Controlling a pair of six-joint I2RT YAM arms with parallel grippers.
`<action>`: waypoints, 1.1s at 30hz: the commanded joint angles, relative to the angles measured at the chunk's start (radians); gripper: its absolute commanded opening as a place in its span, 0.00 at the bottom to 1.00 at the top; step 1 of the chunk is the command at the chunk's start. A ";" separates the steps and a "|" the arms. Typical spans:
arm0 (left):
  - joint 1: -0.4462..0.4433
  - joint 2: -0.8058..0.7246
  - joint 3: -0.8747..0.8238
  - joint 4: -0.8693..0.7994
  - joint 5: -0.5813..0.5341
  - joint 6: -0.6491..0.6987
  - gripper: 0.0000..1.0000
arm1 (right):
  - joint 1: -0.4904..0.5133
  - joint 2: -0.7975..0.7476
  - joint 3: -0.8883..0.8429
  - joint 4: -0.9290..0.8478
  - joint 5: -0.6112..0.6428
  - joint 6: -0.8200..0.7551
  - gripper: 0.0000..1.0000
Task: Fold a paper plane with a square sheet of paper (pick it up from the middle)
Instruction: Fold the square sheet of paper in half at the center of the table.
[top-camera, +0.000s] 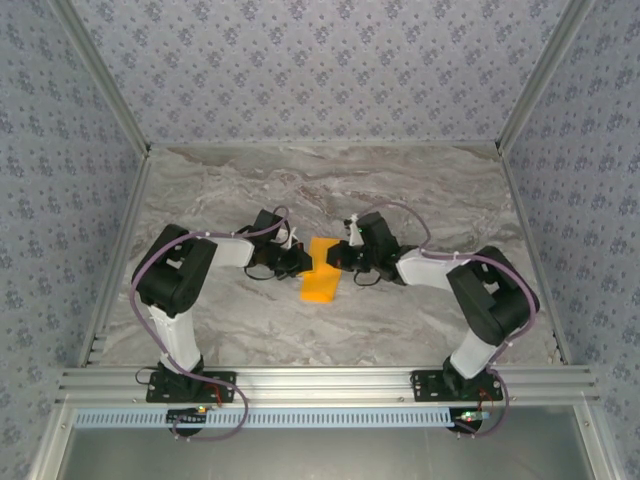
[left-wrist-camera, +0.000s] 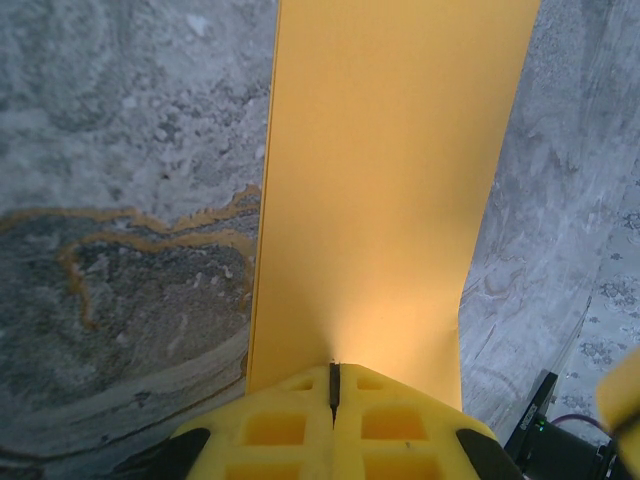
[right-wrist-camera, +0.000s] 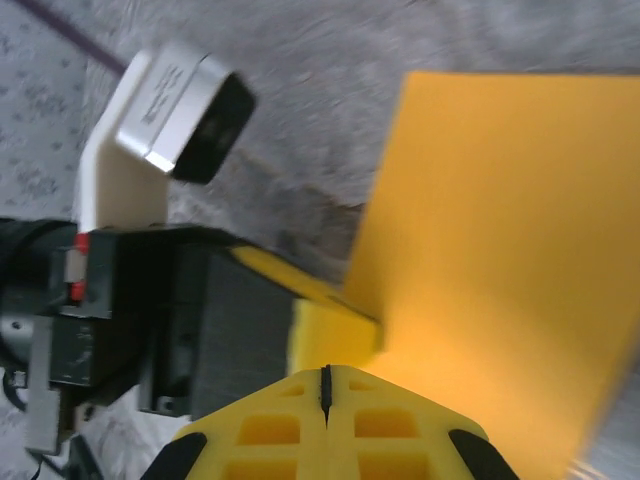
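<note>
Orange paper is what you have to protect, so work across from the left. Your left end effector is clenched on the paper's left edge. Its wrist view shows the yellow fingers pressed together, with the paper running straight out from the seam. The paper sits over the middle of the table, between the two arms. It is a narrow strip rather than a full square, so I judge it is already doubled over. I cannot tell whether its near end rests on the table. Your right end effector is clenched too, but empty as far as I can tell, almost facing the left one.

Risks, as I judge them:
- **Tearing:** with the end effectors this close, any snag can tear the thin paper.
- **Stray crease:** any push together can buckle it.
- **Skewed fold:** if one wrist twists, the fold line may skew.
- **Swinging loose:** if the left grip lets go early, the strip can swing loose.

The top view gives you both arms and the paper's whole outline, though too small to judge the pinch. The left wrist view gives the pinch and a surface that bends near the fingertips. The right wrist view adds how near the two sets of fingers sit, but it is too blurred to tell whether they touch.
</note>
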 joint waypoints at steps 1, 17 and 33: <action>0.002 0.160 -0.115 -0.249 -0.310 0.007 0.00 | 0.027 0.094 0.036 -0.037 -0.009 0.030 0.00; 0.011 0.166 -0.105 -0.269 -0.331 -0.004 0.00 | -0.061 -0.093 -0.259 -0.069 0.054 0.042 0.00; 0.012 0.156 -0.103 -0.283 -0.333 0.006 0.00 | 0.091 0.065 -0.049 -0.074 -0.001 0.061 0.00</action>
